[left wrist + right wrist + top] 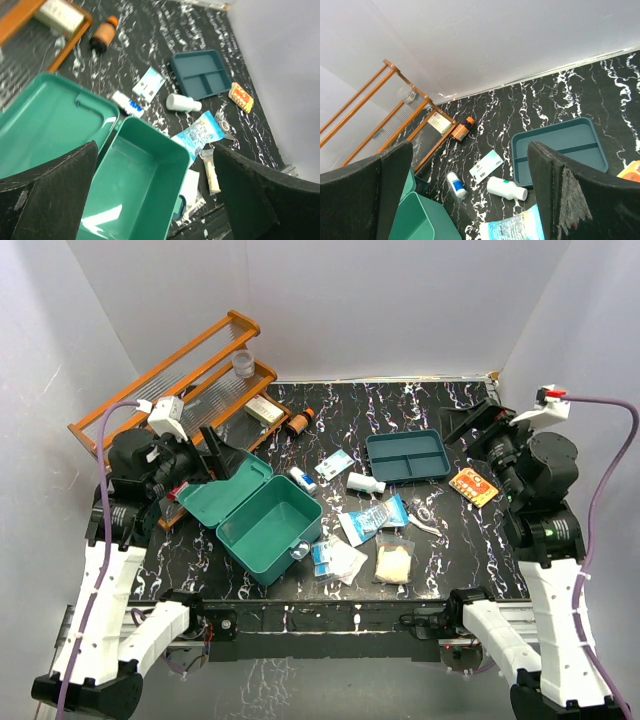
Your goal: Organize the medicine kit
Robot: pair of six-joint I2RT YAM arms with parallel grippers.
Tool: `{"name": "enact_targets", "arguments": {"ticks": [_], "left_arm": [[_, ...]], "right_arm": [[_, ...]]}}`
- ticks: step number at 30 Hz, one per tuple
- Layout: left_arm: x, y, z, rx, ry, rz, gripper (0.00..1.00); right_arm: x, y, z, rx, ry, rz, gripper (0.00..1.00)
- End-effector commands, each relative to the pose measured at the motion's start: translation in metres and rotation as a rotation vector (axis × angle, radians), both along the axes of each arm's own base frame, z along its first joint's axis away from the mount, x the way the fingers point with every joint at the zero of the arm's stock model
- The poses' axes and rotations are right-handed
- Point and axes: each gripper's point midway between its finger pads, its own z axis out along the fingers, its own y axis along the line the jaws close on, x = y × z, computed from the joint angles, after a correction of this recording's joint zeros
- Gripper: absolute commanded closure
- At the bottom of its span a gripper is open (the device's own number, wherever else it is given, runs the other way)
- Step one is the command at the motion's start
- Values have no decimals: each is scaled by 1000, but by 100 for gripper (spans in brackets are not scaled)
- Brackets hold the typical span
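On the black marbled table [400, 405] we see an orange wooden rack [190, 370] at the far left, with a clear cup [243, 363] on one shelf and a white box [264, 409] lower down. An amber bottle [299, 423] lies just beside the rack. Toward the right sits a shallow teal tray [425, 462], with an orange blister pack [474, 486] near it. We also find a white bottle [365, 482], a small tube [303, 479], a pale card [334, 464], a blue packet [375, 517] and two clear bags [394, 562].

Right wrist view's bottom edge cuts off the medicine kit [426, 222]
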Motion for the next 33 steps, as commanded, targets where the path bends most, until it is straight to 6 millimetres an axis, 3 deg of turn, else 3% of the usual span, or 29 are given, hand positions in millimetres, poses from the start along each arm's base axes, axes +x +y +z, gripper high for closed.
{"name": "enact_targets", "arguments": {"ticks": [1,8,13,18,22,28,33], "left_arm": [[-17,15,-41,-30,235,142,1],[-51,46,-87,-20,459,380,1],[-54,54,-109,-73,546,507,5],[-48,50,-131,-125,606,546,11],[-55,56,-154,-98,699,616,16],[-65,62,-171,-74,776,671,12],[-52,38,-185,-155,773,557,12]], "right_arm": [[20,17,-7,16,29,86,3],[42,62,-51,54,129,344,5],[60,84,-81,101,222,431,10],[68,115,-113,105,316,466,12],[65,156,-139,77,397,533,16],[50,217,-181,18,494,643,20],[34,260,-209,-28,544,766,23]]}}
